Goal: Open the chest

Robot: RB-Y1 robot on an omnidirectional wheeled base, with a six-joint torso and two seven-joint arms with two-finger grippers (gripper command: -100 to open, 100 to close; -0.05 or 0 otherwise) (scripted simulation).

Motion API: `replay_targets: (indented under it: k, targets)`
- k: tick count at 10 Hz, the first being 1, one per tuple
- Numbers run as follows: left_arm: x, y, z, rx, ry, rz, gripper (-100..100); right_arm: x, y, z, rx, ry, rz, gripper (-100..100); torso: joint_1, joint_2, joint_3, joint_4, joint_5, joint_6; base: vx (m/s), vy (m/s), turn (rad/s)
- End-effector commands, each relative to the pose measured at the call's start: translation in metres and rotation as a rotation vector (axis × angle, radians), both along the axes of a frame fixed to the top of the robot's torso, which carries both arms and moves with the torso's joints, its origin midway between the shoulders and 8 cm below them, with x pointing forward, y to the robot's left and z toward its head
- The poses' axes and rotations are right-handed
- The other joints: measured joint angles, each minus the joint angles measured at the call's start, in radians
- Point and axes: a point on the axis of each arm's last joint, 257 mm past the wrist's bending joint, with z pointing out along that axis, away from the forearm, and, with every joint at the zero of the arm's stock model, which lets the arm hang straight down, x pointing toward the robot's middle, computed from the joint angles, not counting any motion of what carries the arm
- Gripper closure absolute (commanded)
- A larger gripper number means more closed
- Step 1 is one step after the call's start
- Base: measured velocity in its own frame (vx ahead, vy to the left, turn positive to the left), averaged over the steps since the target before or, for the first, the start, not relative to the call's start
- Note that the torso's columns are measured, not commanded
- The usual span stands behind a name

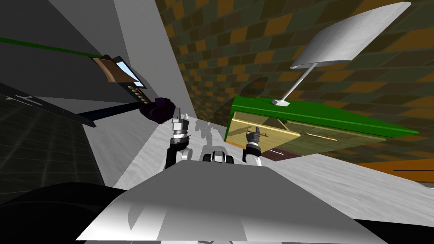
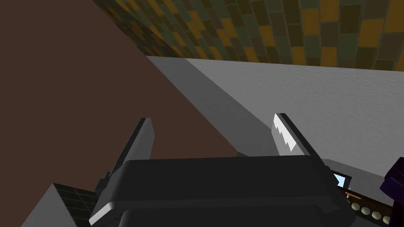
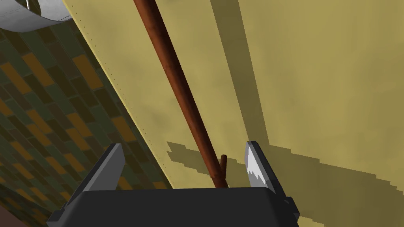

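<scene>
Fingers point(image 3: 258, 165) of the right gripper point(image 3: 184, 151) stand apart, and between them runs a thin reddish-brown handle point(image 3: 178, 86). The bar passes down the gap almost to the dark body of the claw and lies closer to one blade than the other. Neither blade seems to touch it. Just behind the bar is the flat yellow drawer front point(image 3: 315, 79) it belongs to, with the gripper's shadow falling across it.

From where I stand, that front is part of the chest point(image 1: 339, 116). The chest is a low piece with a green top, set against the brown-and-green patterned wall point(image 1: 237, 46) on the robot's right, and a white lamp point(image 1: 339, 42) stands on it. The right gripper is held up against its near end.

The left gripper point(image 1: 180, 123) hangs off to the other side over the pale floor point(image 1: 140, 144), also spread and empty, well apart from the chest.

I would say the pull is done and the open gripper has let go of the handle. The next move calls for the blades to back away from the bar, still open. Then comes a straight pull away from the front, kept in line with the drawer so the thin handle does not slip out sideways.
</scene>
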Motion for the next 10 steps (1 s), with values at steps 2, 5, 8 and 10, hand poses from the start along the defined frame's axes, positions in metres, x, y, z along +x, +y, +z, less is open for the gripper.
replay_targets:
  k: [2,5,8,10]
  targets:
    - [0.000,0.000,0.000,0.000,0.000,0.000,0,-0.002,0.008,0.020,-0.007,0.001,0.033,-100,-0.001,-0.001,-0.001,0.000,0.000,0.000,0.025,0.015,-0.082]
    - [0.000,0.000,0.000,0.000,0.000,0.000,0,-0.004,0.010,0.018,-0.008,0.012,0.039,0,0.001,0.002,0.001,0.002,0.001,0.000,0.012,0.008,-0.035]
    - [0.000,0.000,0.000,0.000,0.000,0.000,0,-0.004,0.010,0.016,-0.008,0.017,0.038,0,0.000,0.000,0.000,0.001,0.001,0.000,0.000,0.000,0.000]
    - [0.000,0.000,0.000,0.000,0.000,0.000,0,-0.004,0.010,0.015,-0.007,0.020,0.039,0,-0.001,-0.002,-0.001,0.000,0.000,0.000,0.000,0.000,0.000]
